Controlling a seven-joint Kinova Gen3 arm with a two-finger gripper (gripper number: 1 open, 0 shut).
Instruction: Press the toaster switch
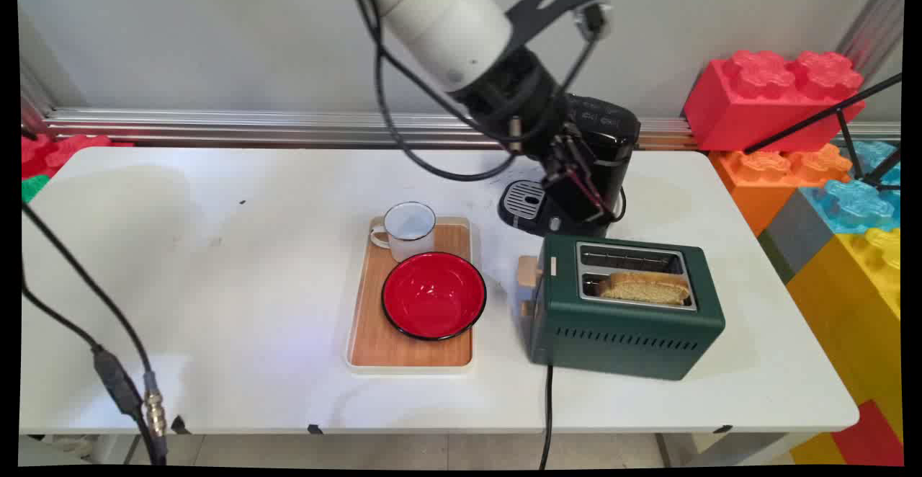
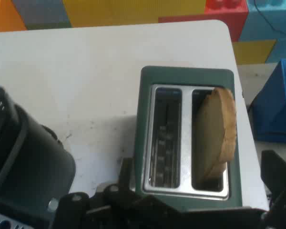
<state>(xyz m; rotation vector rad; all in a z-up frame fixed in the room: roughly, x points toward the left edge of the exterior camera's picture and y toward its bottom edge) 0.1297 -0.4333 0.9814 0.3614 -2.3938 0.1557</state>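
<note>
One white table [image 1: 216,282] carries everything, and places below are told from the green toaster [image 1: 627,333] on its right part. Beyond the table's right end, well apart from the toaster, coloured toy blocks [image 1: 771,95] are stacked.

The toaster has two slots on top and a black cord running off the table's near edge. Just behind it stands a black coffee machine [image 1: 605,138], close but not touching as far as can be told. To the toaster's left, near it, lies a wooden tray [image 1: 418,351] with a white rim. A red bowl [image 1: 432,295] sits on the tray, and a white mug [image 1: 409,228] stands upright on the tray's far end, just behind the bowl.

The gripper [image 1: 576,196] hangs above the gap between coffee machine and toaster, holding nothing and touching nothing. In the hand view its fingers look spread wide, either side of the toaster's near end.

A slice of bread [image 1: 643,288] stands in the slot nearer the table's front edge, poking above the rim and leaning slightly. In the hand view the slice [image 2: 219,133] sits off to the right of the gripper's [image 2: 198,174] centre line, so hand and slice are not lined up, and the metal slot edges lie close on both sides of the bread.
</note>
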